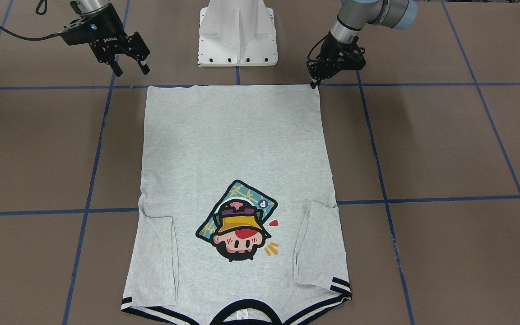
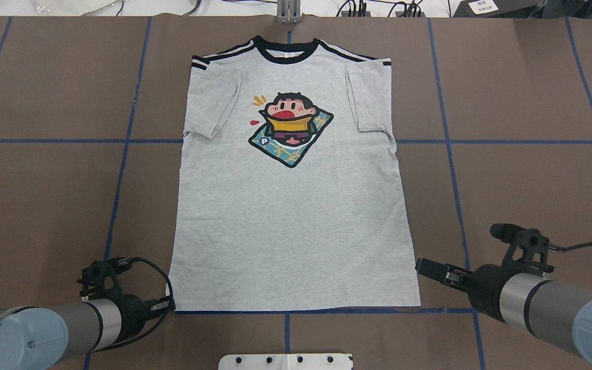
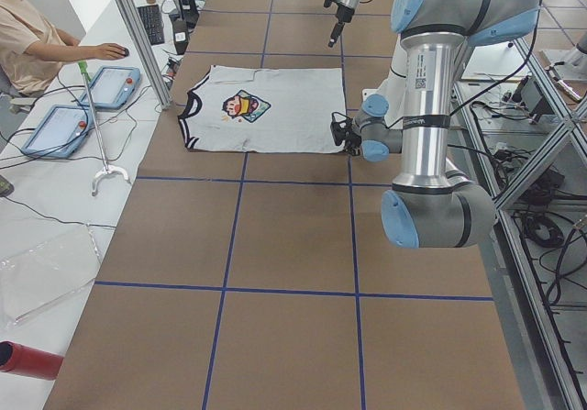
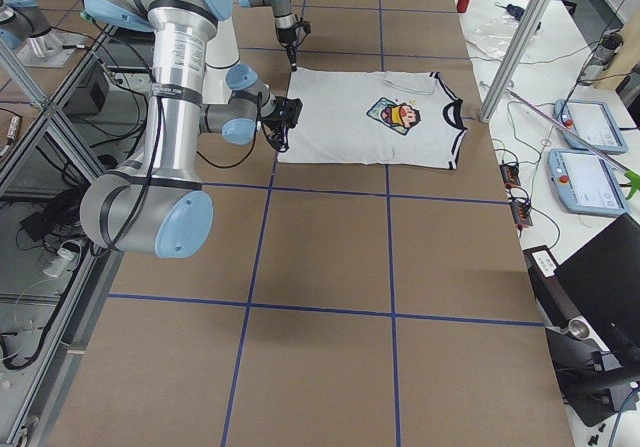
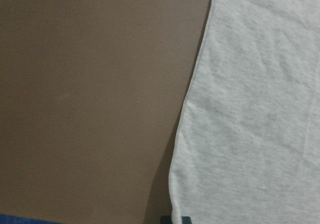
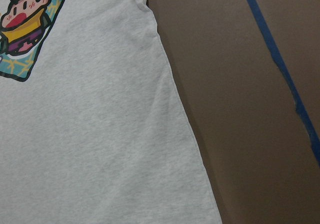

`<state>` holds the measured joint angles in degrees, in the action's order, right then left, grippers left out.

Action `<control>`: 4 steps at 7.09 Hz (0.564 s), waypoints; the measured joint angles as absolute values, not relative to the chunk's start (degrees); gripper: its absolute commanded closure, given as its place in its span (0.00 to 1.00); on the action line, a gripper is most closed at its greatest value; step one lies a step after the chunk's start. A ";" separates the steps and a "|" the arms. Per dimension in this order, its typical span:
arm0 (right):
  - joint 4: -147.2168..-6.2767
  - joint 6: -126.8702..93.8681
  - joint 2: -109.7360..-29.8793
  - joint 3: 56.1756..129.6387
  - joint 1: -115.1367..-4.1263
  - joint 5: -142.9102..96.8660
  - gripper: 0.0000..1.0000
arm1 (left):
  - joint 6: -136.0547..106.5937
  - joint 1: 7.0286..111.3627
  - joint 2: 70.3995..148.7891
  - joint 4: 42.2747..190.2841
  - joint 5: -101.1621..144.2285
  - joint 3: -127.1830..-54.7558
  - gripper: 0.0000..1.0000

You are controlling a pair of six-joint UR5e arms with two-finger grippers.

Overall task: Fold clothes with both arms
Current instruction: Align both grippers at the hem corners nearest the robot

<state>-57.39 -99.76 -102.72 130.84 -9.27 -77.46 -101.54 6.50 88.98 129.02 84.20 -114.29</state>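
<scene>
The clothes are one light grey T-shirt (image 1: pixel 237 149) (image 2: pixel 291 221), lying flat and print side up. Both sleeves are folded inward, the black collar is at the far side from the robot, and the hem is at the near side. My left gripper (image 1: pixel 314 82) (image 2: pixel 168 306) is down at table height on the hem's left corner and closing on it. Its fingertip (image 5: pixel 175 219) shows right at the shirt's edge (image 5: pixel 260 108). My right gripper (image 1: pixel 131 67) (image 2: pixel 427 268) hovers open just outside the hem's right corner, holding nothing. The right wrist view shows the shirt's side edge (image 6: pixel 90 124).
The white pedestal base (image 1: pixel 237 36) stands just behind the hem. Blue tape lines (image 2: pixel 121 154) cross the brown table. A seated person (image 3: pixel 27 34) with tablets (image 3: pixel 110 84) is beyond the collar side. A red cylinder (image 3: pixel 27 360) lies off the table's far end.
</scene>
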 measured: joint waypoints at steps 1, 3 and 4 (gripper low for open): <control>-57.45 -99.78 -102.73 130.78 -9.11 -77.24 0.05 | -101.52 6.57 89.04 129.02 84.20 -114.61 1.00; -57.81 -103.28 -102.80 130.38 -8.27 -75.89 0.24 | -101.57 6.93 89.23 129.02 84.18 -117.10 1.00; -58.68 -107.88 -102.71 130.13 -7.94 -75.58 0.28 | -101.59 7.33 89.23 129.03 83.97 -118.65 1.00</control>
<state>-58.68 -107.88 -102.71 130.13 -7.94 -75.58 -101.59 7.33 89.23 129.03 83.97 -118.65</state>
